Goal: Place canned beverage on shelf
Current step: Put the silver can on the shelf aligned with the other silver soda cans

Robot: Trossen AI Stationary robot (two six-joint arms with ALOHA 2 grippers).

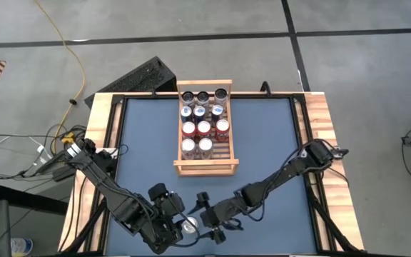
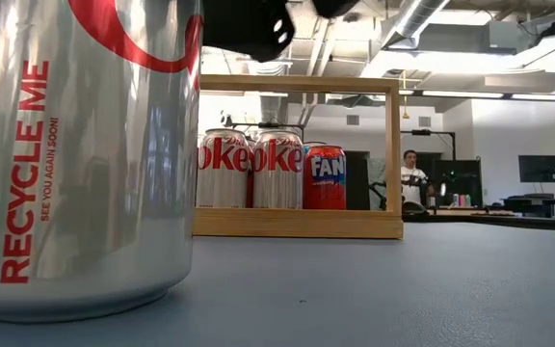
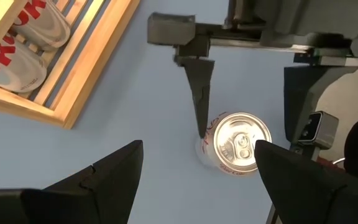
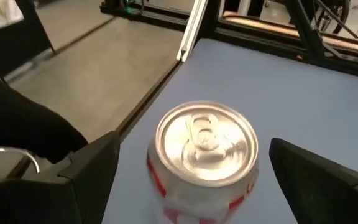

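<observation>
High view: a silver can [image 1: 189, 227] stands upright on the blue table [image 1: 262, 143] at 6 o'clock from the shelf [image 1: 204, 168], between left gripper [image 1: 178, 223] and right gripper [image 1: 207, 223].

Low view: can [image 2: 80, 154] nearest; shelf [image 2: 297, 224] behind.

Wrist views: both grippers' fingers apart, the left pair above the can [image 4: 204, 155], the right pair near its top, not clamped.

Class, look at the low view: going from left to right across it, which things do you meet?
Big silver can up close → two silver Coke cans on the shelf → red Fanta can → shelf's right upright → a person far behind.
</observation>
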